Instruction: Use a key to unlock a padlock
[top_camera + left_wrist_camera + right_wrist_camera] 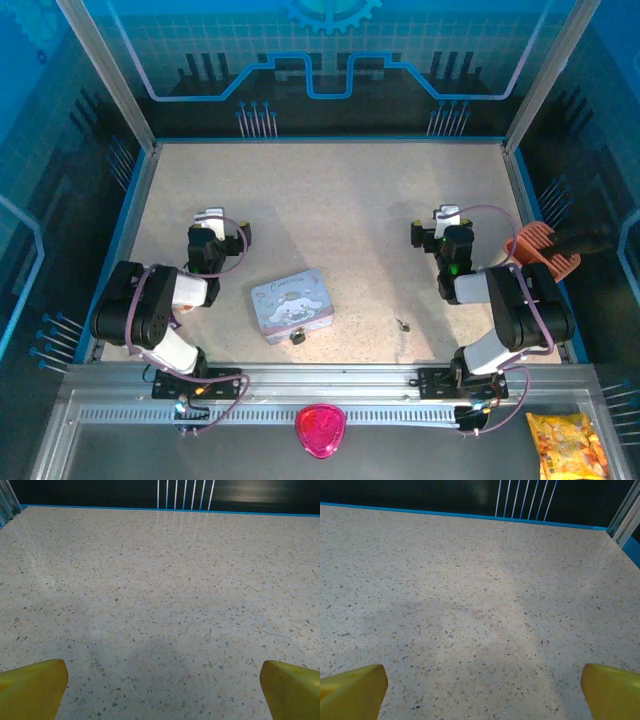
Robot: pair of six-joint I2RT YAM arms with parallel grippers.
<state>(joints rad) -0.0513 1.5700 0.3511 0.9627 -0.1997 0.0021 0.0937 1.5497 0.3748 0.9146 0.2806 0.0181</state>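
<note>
A tiny dark padlock [297,338] hangs at the front edge of a pale blue cartoon-printed tin [291,303], near the table's front middle. To its right the small dark key [403,324] lies flat on the speckled table. My left gripper [217,224] rests at the left, well behind and left of the tin, open with nothing between its yellow fingertips [31,690]. At the right my right gripper [437,224] stands open behind the key, with bare table between its yellow fingertips [612,692].
Blue-edged walls [140,190] enclose the table. An orange slotted object [545,247] lies over the right edge. A pink item [320,428] and a yellow snack bag [566,443] lie on the grey surface in front of the near metal rail.
</note>
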